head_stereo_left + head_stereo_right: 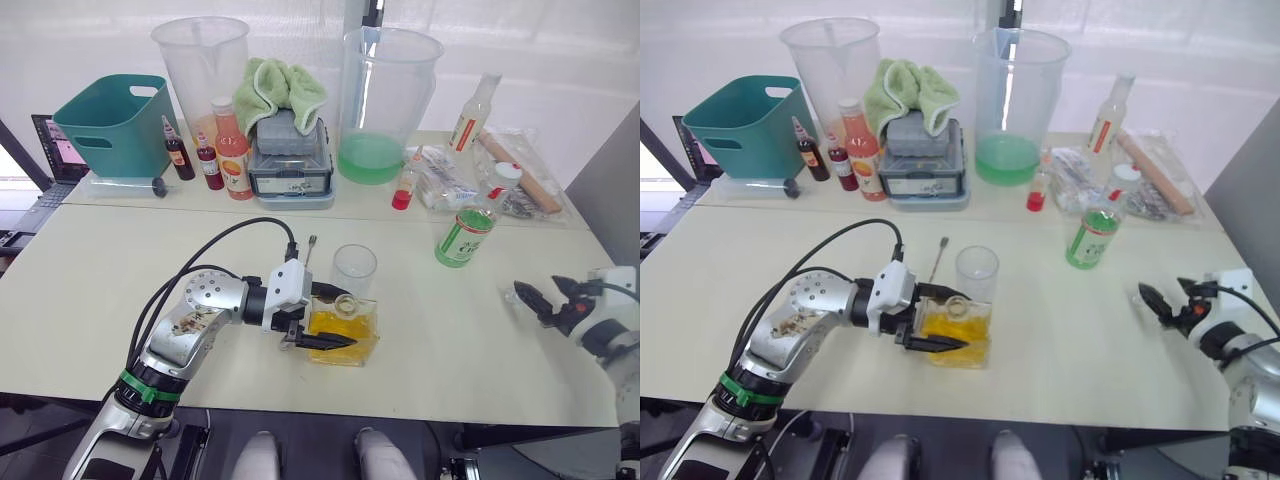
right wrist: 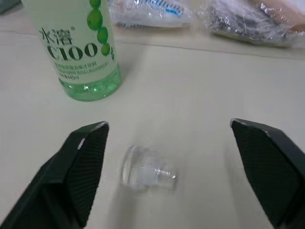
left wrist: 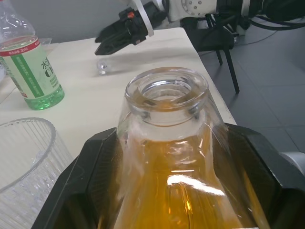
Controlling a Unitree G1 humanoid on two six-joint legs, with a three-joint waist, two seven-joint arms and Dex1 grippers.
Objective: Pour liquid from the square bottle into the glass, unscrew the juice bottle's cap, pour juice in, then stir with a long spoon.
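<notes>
Juice bottle [image 1: 464, 234]: upright, right of table centre, white cap [image 1: 508, 173] on. Label in the right wrist view reads "C100" under two Chinese characters, with green fruit print.

Square bottle [image 1: 345, 335]: upright near the front edge of the table [image 1: 90, 270], neck up, mouth unstoppered, yellow liquid inside. Left gripper [image 1: 312, 331] is clamped on its body, one black finger on each flat side. The glass [image 1: 354, 270] stands empty just behind the bottle, nearly touching. Long spoon [image 1: 310, 249] lies flat left of the glass, long axis running front to back.

Right gripper [image 1: 541, 296]: fingers spread wide, holding nothing, low over the table's right edge. A small clear stopper [image 2: 148, 169] lies on its side between them. Bare tabletop separates the square bottle from the right gripper.
</notes>
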